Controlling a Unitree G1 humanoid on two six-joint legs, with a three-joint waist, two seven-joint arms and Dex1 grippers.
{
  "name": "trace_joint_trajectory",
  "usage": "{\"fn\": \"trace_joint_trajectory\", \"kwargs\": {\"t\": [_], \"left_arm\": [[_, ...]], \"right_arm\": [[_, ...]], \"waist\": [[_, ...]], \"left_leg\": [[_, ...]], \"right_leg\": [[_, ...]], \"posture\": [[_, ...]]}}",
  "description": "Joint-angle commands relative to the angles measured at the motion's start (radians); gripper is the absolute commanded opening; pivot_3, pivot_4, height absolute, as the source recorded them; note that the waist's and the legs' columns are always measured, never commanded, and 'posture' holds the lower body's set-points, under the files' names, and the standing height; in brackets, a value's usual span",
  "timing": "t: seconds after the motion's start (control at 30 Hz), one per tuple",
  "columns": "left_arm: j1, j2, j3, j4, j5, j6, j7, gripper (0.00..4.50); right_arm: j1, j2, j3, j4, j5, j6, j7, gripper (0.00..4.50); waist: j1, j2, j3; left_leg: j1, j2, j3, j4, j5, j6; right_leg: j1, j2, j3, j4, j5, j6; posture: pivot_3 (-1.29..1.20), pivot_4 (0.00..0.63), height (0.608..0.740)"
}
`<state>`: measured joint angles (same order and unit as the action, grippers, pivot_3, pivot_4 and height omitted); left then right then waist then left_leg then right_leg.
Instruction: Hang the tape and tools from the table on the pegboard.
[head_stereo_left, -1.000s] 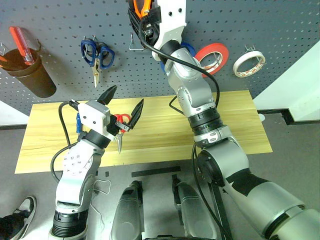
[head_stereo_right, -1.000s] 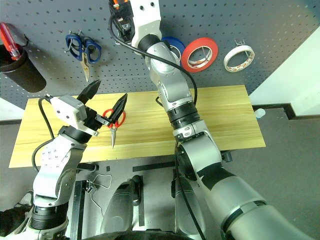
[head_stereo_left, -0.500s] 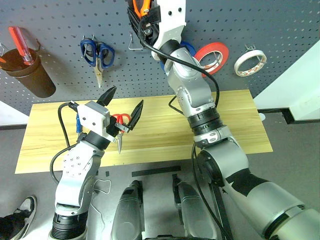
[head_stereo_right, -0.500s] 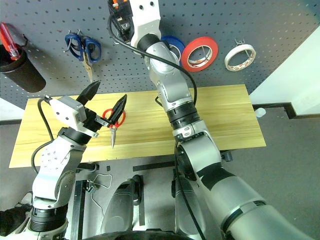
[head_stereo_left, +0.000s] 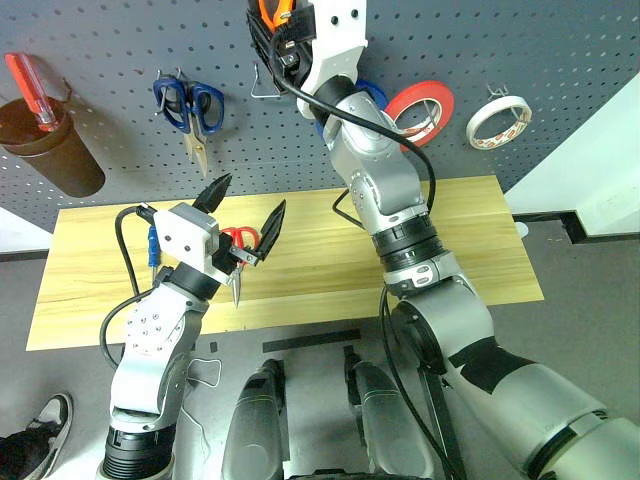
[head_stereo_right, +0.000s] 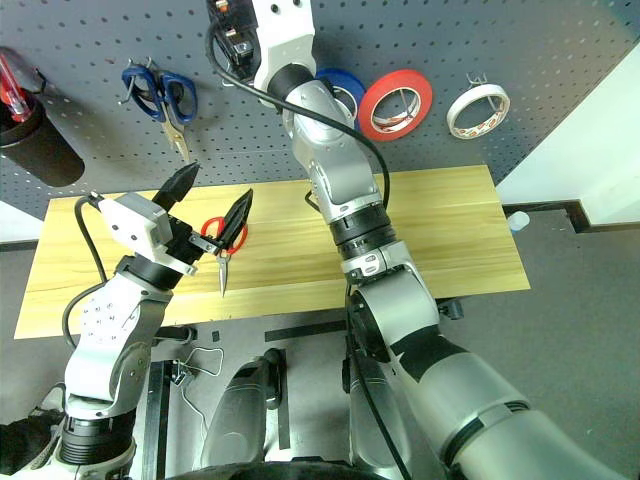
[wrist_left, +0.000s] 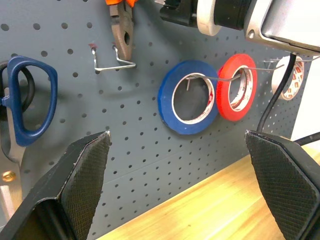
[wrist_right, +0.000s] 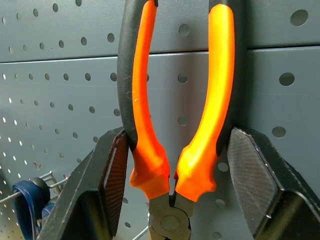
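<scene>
Nothing has shifted over the last second — the right gripper (wrist_right: 172, 165) still clamps its jaws on the orange-handled pliers (wrist_right: 175, 115) against the pegboard (head_stereo_left: 520, 40), beside an empty hook (wrist_left: 114, 61). The left gripper (head_stereo_left: 245, 215) waits, jaws wide, above the red-handled scissors (head_stereo_right: 218, 235) on the desk (head_stereo_left: 470, 230); hanging seems unfinished.

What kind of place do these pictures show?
Most likely a workshop or a tool-storage corner set up for robot trials. A dark grey pegboard carries blue-handled scissors and tape rolls on hooks, a brown cup holds a utility knife, and a wooden table stands below it.
</scene>
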<state>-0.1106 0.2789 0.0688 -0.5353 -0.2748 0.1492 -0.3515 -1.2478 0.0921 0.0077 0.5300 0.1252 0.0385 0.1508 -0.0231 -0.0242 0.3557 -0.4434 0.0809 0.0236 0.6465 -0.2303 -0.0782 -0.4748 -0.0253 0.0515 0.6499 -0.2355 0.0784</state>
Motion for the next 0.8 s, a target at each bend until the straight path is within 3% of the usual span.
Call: {"fn": "trace_joint_trajectory", "kwargs": {"t": [0.03,0.8], "left_arm": [[0.011,0.000,-0.002,-0.054,-0.009,-0.010,0.003,4.50],[0.026,0.000,-0.007,-0.072,-0.010,-0.001,0.014,4.50]], "right_arm": [[-0.032,0.014,-0.010,-0.013,0.004,0.012,-0.016,2.60],[-0.002,0.063,0.011,-0.024,-0.005,0.048,-0.037,2.60]], "waist": [[-0.001,0.000,0.000],[-0.022,0.000,0.007]], "left_leg": [[0.000,0.000,0.000,0.000,0.000,0.000],[0.000,0.000,0.000,-0.001,0.000,0.000]], "right_leg": [[0.000,0.000,0.000,0.000,0.000,0.000],[-0.001,0.000,0.000,-0.001,0.000,-0.001]], "posture": [[0.05,0.398,0.721],[0.05,0.404,0.721]]}}
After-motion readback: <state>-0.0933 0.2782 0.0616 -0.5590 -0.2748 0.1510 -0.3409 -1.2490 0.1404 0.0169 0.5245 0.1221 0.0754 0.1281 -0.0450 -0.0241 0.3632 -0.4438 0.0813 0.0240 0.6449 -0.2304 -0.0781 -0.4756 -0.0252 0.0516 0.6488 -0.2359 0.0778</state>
